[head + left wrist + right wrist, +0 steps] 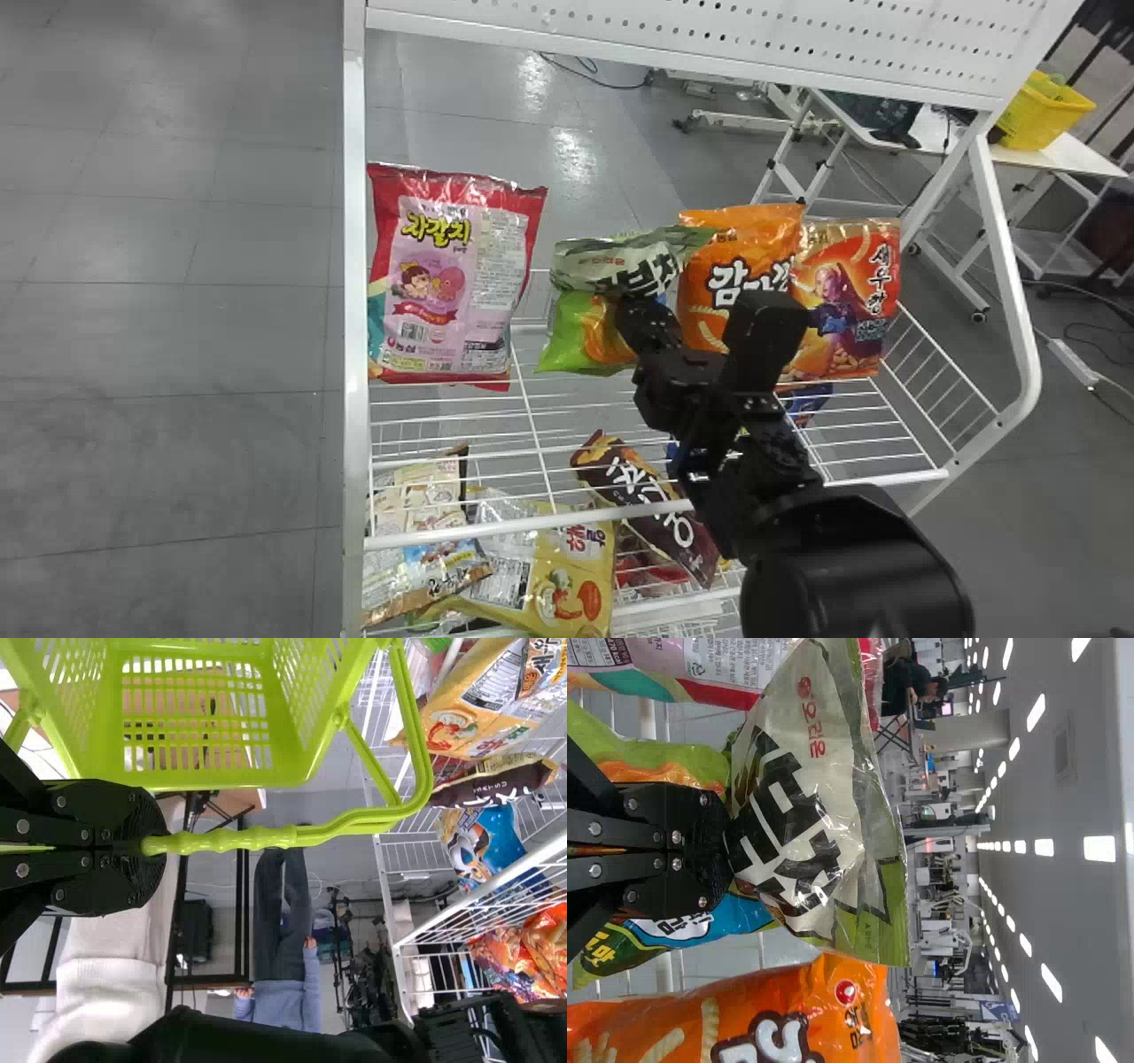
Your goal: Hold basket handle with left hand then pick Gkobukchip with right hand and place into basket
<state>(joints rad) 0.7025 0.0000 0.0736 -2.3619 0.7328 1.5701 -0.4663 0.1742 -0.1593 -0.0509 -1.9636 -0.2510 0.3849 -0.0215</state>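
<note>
In the head view, the right gripper (627, 303) is closed on the grey-green Gkobukchip bag (616, 257), at the bag's middle. The bag's far corner overlaps the top of the orange snack bag (740, 239). A narrow gap separates it from the red-edged pink bag (456, 266); open air lies above it, up to the perforated panel (753, 35). The edges to mind are the white left post (354, 310), the slanted side frame (1010, 257) and the front rail (523, 525). The held bag's lower half is green and orange; the prawn-cracker bag (842, 292) stands beside the orange one. The brown bag (651, 509) lies on the tier below.

In the left wrist view, the left gripper (152, 847) is shut around the grip of the lime basket handle (266, 838). The handle's bend overlaps the edge of the wire rack (487, 917) in the picture, with the slatted basket (190, 718) hanging from it.

In the right wrist view, both fingers pinch the Gkobukchip together, creasing it at the tips. The orange bag is near it on one side, the pink bag on the other, and its own green-and-orange part just behind the fingers.
</note>
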